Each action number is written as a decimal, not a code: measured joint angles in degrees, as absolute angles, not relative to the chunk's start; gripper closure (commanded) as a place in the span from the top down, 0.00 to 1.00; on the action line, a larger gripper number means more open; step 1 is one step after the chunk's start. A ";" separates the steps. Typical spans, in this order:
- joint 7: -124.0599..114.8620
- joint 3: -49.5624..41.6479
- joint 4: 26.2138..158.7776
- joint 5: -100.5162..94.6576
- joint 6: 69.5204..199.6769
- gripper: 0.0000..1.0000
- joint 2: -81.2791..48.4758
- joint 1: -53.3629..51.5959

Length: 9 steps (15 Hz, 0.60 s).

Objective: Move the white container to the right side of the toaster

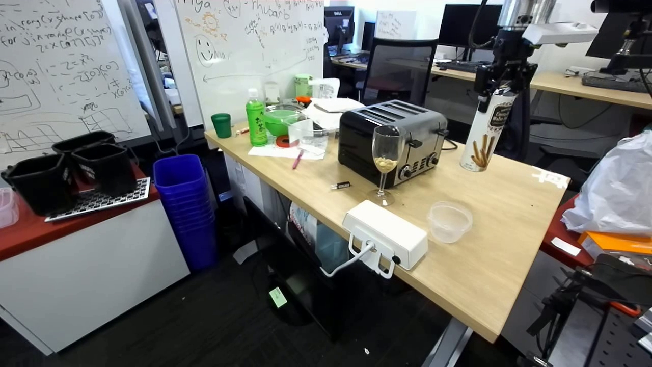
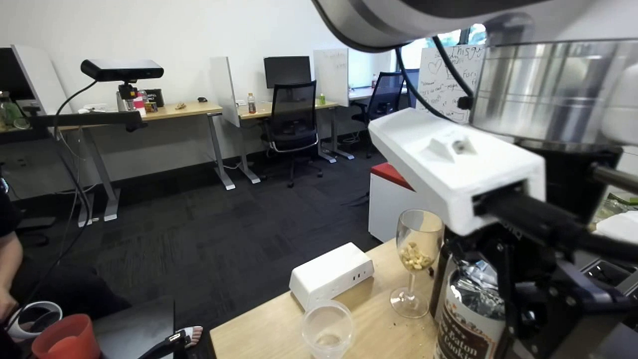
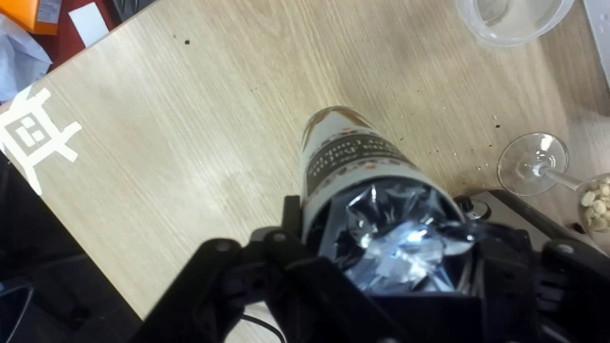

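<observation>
The white container is a tall printed cookie can, leaning slightly. In an exterior view it stands out beside the toaster, at the knob-and-lever face. My gripper is above the container with its fingers on both sides of the rim and looks shut on it. In the wrist view the container sits between the fingertips, its open top showing crumpled foil. It also shows in an exterior view, partly behind the gripper. I cannot tell if its base touches the table.
A wine glass with nuts stands before the toaster. A clear plastic tub and a white power box sit near the table's front edge. A bottle, bowl and papers are to the left of the toaster. White tape marks the table's right corner.
</observation>
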<state>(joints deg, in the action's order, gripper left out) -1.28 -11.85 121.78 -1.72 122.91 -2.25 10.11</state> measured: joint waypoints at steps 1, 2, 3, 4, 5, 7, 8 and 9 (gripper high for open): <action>-0.97 -12.01 120.26 -1.45 121.87 0.44 -3.71 10.25; -0.94 -12.20 118.74 -1.44 120.80 0.44 -5.12 10.41; -0.94 -12.39 117.31 -1.45 119.91 0.44 -6.47 10.62; -0.94 -12.54 115.85 -1.53 118.87 0.44 -7.80 10.90; -0.94 -12.76 114.56 -1.57 118.07 0.44 -9.03 11.14; -0.94 -13.09 112.28 -1.56 116.88 0.44 -11.23 11.70; -0.94 -13.18 111.25 -1.53 116.76 0.44 -12.24 12.06; -0.94 -13.19 110.30 -1.47 116.76 0.44 -13.20 12.45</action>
